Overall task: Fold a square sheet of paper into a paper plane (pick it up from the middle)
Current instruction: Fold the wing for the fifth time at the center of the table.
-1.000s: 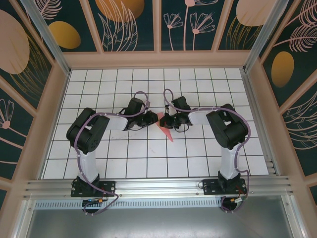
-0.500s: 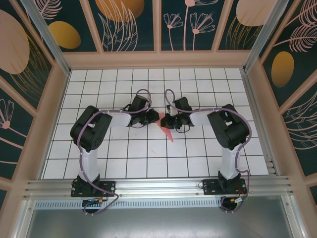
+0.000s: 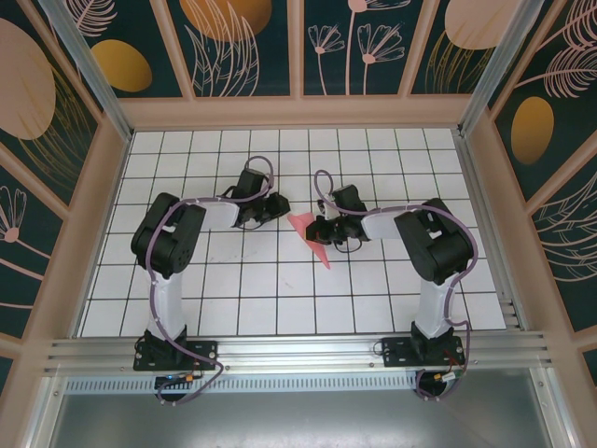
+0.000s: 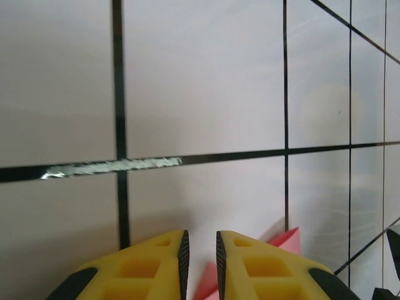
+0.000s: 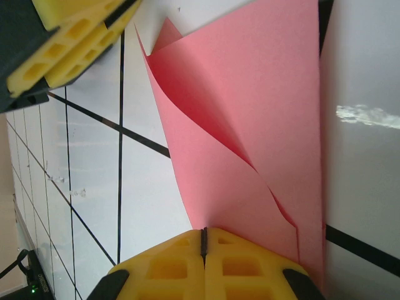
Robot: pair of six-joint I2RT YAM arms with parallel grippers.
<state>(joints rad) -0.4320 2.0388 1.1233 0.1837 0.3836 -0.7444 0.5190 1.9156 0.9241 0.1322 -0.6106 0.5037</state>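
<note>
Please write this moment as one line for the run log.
stage: folding | right gripper: shut on folded pink paper | left gripper: slightly open, empty, near the paper

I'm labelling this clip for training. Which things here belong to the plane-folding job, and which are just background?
Job:
- paper plane, pinched in the right gripper
- left gripper, jaws slightly apart, off the paper

Background:
- tiled table
- patterned walls
- metal rail at the near edge
</note>
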